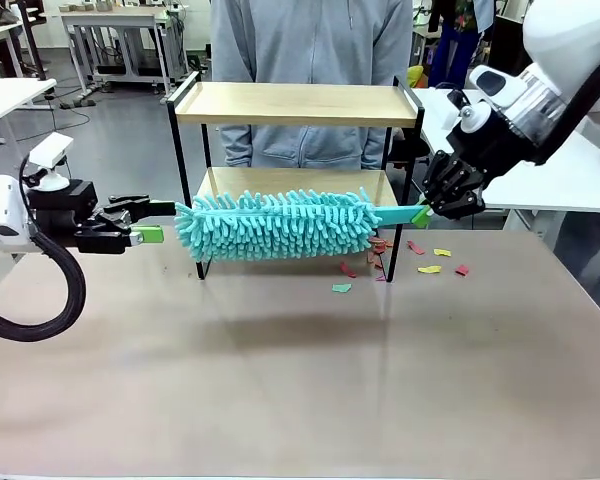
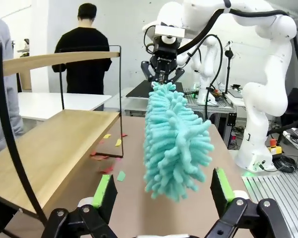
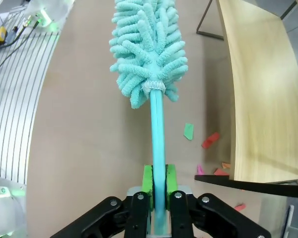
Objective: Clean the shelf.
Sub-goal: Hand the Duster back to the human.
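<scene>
Left pincer up close, spread wide beside the duster; right pincer pinches its handle level, holding it up in front of the shelf at the counter's far side.

So my duster hangs right across the front of the shelf, blocking the way onto the lower board. Top board is wide open though. Paper scraps litter the table by the shelf's right legs; the whole near side is free to move through.
</scene>
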Robot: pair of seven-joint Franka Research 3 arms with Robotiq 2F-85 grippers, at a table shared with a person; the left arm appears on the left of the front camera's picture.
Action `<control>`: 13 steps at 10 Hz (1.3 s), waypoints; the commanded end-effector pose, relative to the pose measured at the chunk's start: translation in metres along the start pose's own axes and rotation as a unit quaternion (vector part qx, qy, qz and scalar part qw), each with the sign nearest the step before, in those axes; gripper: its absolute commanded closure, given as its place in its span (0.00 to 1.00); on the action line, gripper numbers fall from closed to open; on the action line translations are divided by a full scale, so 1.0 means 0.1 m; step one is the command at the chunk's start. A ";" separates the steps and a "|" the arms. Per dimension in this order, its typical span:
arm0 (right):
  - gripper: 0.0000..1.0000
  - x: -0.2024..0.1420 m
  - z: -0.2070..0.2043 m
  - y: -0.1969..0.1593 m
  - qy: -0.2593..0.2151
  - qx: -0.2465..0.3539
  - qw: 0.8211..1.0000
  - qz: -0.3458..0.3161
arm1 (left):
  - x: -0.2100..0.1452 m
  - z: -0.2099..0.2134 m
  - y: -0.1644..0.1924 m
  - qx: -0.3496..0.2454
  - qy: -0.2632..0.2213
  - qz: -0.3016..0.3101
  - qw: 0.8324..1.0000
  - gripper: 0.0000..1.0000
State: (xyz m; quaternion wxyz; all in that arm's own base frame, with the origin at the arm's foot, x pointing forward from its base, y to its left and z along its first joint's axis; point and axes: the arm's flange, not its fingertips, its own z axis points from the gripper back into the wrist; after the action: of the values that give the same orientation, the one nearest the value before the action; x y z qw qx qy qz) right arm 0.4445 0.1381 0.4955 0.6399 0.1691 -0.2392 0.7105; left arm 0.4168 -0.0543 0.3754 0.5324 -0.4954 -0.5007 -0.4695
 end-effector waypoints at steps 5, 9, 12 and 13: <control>0.87 -0.01 -0.03 -0.01 -0.007 0.000 1.000 -0.003 | -0.08 -0.47 0.04 -0.012 0.000 -0.024 1.000 0.00; 0.87 -0.01 -0.03 -0.01 -0.007 0.000 1.000 -0.003 | -0.12 -0.83 0.08 -0.019 0.007 -0.027 0.999 0.00; 0.87 -0.01 -0.03 -0.01 -0.007 0.000 1.000 -0.003 | -0.08 -0.95 0.07 -0.025 0.001 -0.035 0.999 0.00; 0.87 -0.01 -0.03 -0.01 -0.007 0.000 1.000 -0.003 | -0.07 -0.96 0.06 -0.031 -0.004 -0.039 0.999 0.58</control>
State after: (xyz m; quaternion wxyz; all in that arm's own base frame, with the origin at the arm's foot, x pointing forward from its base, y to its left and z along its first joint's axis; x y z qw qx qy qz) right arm 0.4484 0.1390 0.4889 0.6391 0.1783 -0.2460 0.7065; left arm 0.4294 -0.1439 0.3677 0.5104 -0.4973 -0.4917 -0.5004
